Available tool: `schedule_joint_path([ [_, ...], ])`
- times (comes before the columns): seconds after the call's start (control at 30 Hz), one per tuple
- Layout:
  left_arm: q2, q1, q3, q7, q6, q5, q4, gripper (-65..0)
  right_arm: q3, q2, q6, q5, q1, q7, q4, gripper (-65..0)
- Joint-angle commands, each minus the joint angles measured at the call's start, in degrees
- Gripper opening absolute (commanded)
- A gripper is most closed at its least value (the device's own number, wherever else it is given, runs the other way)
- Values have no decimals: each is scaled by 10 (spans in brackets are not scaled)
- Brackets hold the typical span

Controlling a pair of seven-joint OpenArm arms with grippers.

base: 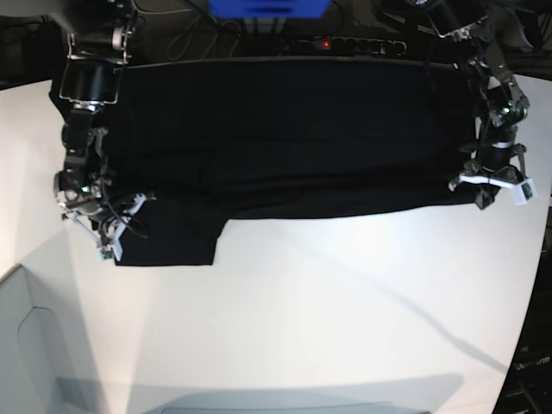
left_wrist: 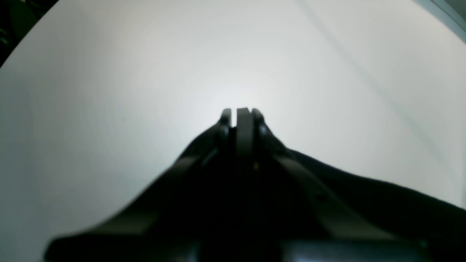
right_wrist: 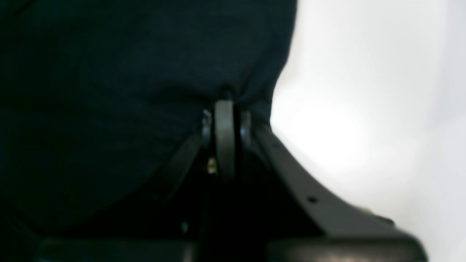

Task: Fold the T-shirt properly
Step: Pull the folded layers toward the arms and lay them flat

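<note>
The black T-shirt lies spread across the back half of the white table, one sleeve reaching forward at the left. On the base view's left, my right gripper sits at that sleeve's outer edge. In the right wrist view its jaws are shut, and the T-shirt's cloth puckers at the tips. My left gripper is at the shirt's front right corner. In the left wrist view it is shut, and the T-shirt's cloth rises to it like a tent. No print or tag shows.
A power strip and cables lie behind the table's back edge, beside a blue object. A grey bin edge stands at the front left. The table's right edge runs close to my left arm.
</note>
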Motion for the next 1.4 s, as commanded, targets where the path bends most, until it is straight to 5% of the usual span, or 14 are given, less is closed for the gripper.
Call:
schedule_joint_path([
  [0.0, -10, -6, -4, -15, 0, -5, 9, -650, 3, 10, 4, -9, 0, -8, 25, -650],
  [0.5, -8, -6, -19, -15, 0, -6, 44, -650, 4, 10, 4, -9, -103, -13, 360, -650],
  [0.87, -6, 22, -40, -15, -1, -8, 94, -650, 5, 10, 5, -7, -216, -3, 389, -650],
  [1.37, -20, 124, -40, -15, -2, -4, 109, -650, 45, 2, 158, -8, -375, 98, 389, -650],
])
